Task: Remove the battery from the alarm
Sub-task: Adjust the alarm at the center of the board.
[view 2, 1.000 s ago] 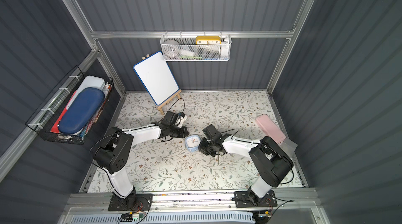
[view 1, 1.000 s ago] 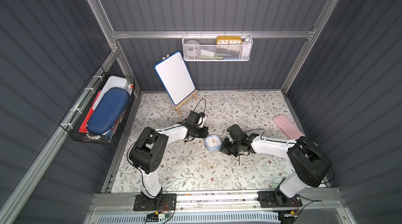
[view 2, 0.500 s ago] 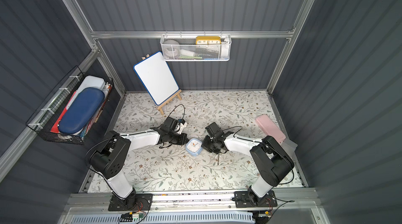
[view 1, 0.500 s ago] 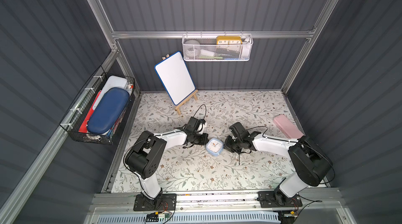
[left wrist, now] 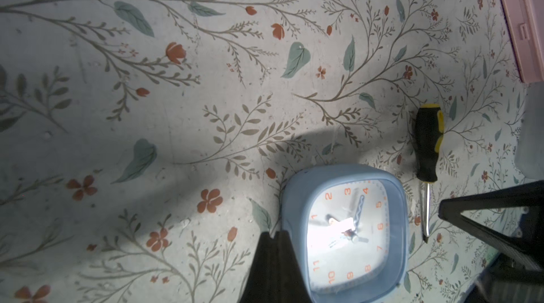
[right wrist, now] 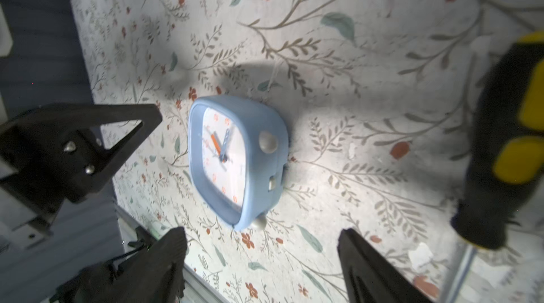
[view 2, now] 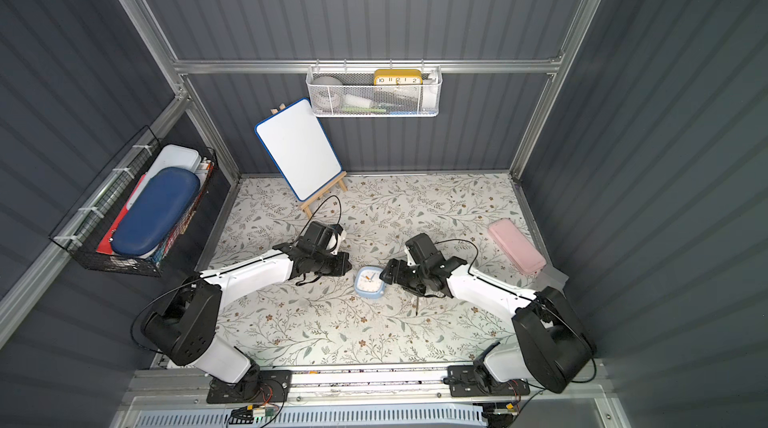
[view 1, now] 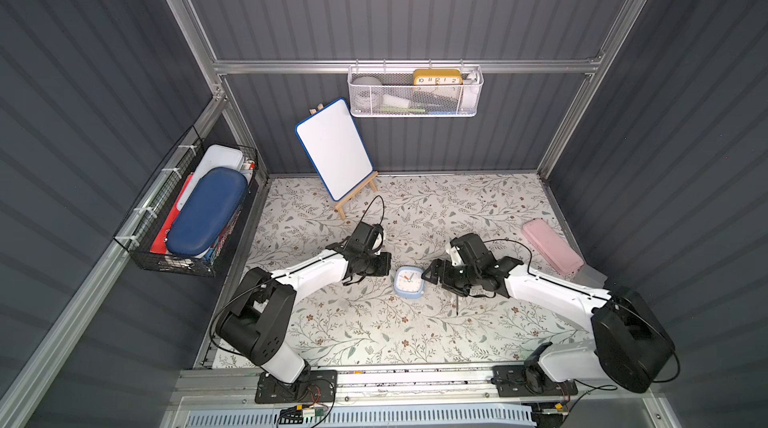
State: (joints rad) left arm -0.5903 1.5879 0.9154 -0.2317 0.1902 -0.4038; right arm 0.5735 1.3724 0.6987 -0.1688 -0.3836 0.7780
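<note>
The floral surface [view 1: 332, 322] fills the lower half of both top views. Just left of frame centre, the left gripper [left wrist: 273, 236] has its jaws pressed together, its tip just beside the alarm [view 1: 409, 281]. Just right of centre, the right gripper [view 1: 431, 275] has its jaws wide apart with nothing between them. The alarm lies face up between the two, its back hidden against the surface. A black-and-yellow screwdriver [left wrist: 426, 145] lies near it, on the right gripper's side.

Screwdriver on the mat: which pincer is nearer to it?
Right. The right pincer, open, sits close beside the screwdriver; the left pincer, shut, is across the alarm from it.
</note>
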